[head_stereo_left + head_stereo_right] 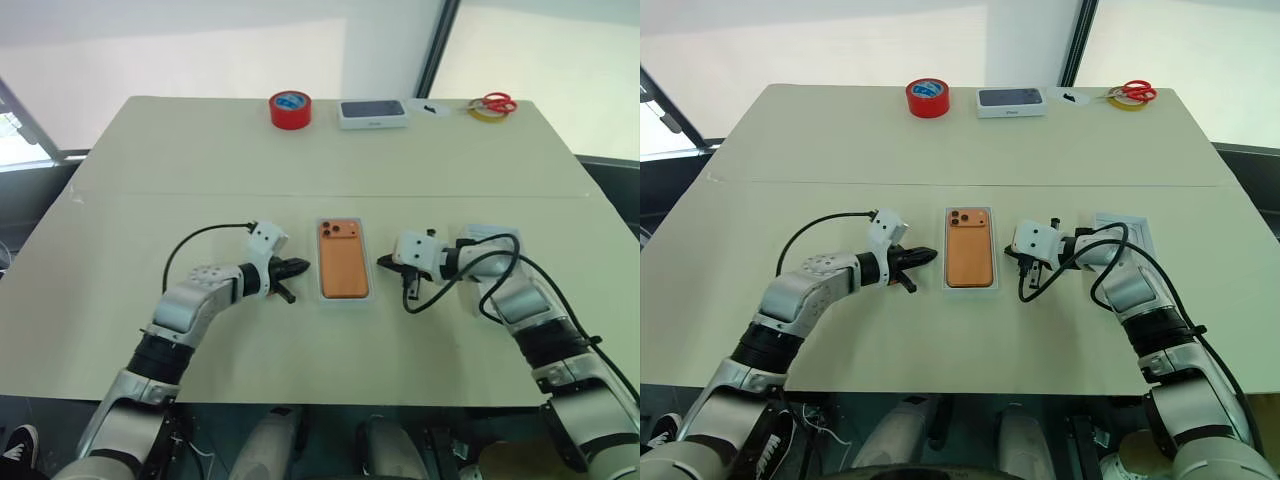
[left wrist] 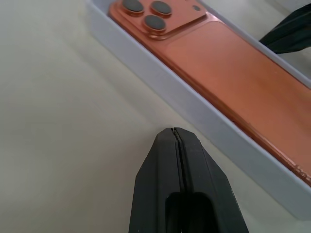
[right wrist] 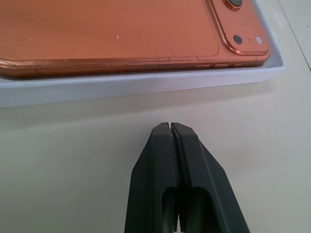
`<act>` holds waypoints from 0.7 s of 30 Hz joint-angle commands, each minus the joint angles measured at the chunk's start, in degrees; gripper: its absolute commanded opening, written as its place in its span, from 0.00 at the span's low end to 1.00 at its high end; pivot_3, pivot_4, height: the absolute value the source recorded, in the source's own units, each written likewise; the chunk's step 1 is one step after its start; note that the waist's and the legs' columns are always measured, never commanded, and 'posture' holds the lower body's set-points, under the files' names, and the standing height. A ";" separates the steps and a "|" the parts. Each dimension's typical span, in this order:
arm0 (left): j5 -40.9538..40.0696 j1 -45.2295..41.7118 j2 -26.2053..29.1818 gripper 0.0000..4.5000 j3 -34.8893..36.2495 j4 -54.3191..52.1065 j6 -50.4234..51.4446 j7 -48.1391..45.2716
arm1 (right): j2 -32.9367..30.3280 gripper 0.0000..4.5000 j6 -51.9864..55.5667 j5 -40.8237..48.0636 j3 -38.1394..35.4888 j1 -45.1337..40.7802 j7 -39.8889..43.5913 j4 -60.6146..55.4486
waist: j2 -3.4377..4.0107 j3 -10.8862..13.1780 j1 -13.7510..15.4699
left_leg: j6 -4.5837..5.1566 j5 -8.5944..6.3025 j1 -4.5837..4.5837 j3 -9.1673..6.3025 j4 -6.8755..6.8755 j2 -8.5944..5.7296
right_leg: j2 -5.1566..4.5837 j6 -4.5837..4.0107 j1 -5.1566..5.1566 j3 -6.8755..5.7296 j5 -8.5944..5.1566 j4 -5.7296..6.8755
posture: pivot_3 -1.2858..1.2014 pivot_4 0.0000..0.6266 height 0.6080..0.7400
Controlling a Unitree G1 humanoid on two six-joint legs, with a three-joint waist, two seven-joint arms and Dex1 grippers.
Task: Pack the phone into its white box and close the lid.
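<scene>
Two grippers flanking a boxed phone

Item one: phone, flat orange, rounded corners, three-lens cluster at its far corner, back up; it lies inside the white box, whose low walls frame it closely, so the packing step looks done.
Item two: left gripper, just left of the box, fingers pressed together, holding nothing.
Item three: right gripper, just right of the box, likewise pinched shut and empty; both likely poised to steady or square the box.
Item four: lid, right of the box behind the right arm, mostly hidden, not yet fitted.
</scene>
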 commanded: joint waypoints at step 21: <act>10.54 -9.76 -19.26 0.00 -4.47 15.00 -7.51 -9.54 | -15.81 0.01 4.33 3.53 -10.58 14.31 2.33 -12.72 | -0.01 0.02 1.25 | 0.11 -0.06 -0.15 -0.03 0.19 -0.09 | -0.09 0.03 0.02 -0.11 -0.01 -0.03 | 0.52 0.24 1.00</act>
